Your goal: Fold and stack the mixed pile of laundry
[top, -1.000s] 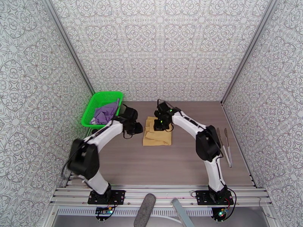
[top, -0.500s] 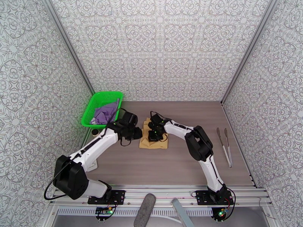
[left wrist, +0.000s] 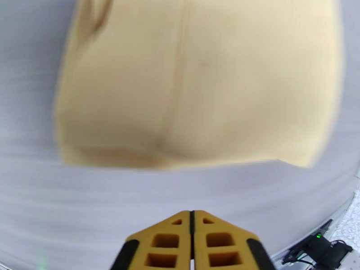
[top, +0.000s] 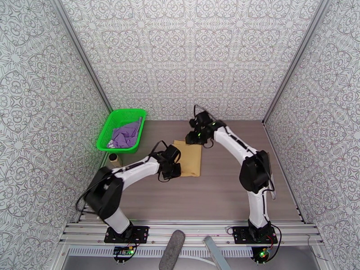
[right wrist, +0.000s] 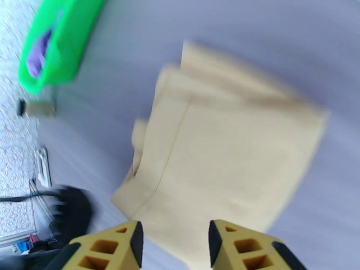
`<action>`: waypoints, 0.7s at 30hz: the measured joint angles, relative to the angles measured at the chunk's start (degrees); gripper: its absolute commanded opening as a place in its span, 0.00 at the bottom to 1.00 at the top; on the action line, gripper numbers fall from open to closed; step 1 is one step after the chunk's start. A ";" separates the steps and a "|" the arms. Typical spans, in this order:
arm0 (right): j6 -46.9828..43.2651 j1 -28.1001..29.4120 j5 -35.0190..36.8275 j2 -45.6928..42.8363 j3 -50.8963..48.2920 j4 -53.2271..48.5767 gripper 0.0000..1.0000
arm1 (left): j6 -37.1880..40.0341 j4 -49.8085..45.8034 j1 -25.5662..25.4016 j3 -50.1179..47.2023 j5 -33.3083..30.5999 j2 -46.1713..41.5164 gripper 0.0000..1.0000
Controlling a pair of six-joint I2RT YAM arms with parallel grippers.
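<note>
Lying folded on the worktop [top: 225, 190], the mustard-tan garment [top: 190, 159] has the left claw [left wrist: 191, 220] pressed together, empty, at its near edge, the right claw [right wrist: 173, 229] spread apart by its far edge.

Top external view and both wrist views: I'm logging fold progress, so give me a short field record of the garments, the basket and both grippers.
Tan garment: mustard-tan cloth garment, folded flat on the wood-grain table
Purple garment: purple T-shirt, crumpled and unfolded, inside the green plastic mesh basket
Left gripper: shut, empty, over bare table beside the tan garment's edge
Right gripper: open, empty, above the tan garment
Stack: not yet made
</note>
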 measured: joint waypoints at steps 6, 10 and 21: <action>-4.68 -3.72 -1.49 11.34 12.98 -1.53 0.49 | -0.81 1.20 -0.07 1.77 0.35 5.20 0.03; -5.92 -4.39 -2.62 21.42 20.11 -2.71 0.50 | -0.66 -0.57 0.37 3.93 0.15 6.60 0.02; -4.28 -4.48 -2.10 25.35 12.98 0.50 0.48 | 4.22 -7.58 4.94 13.64 2.34 13.07 0.01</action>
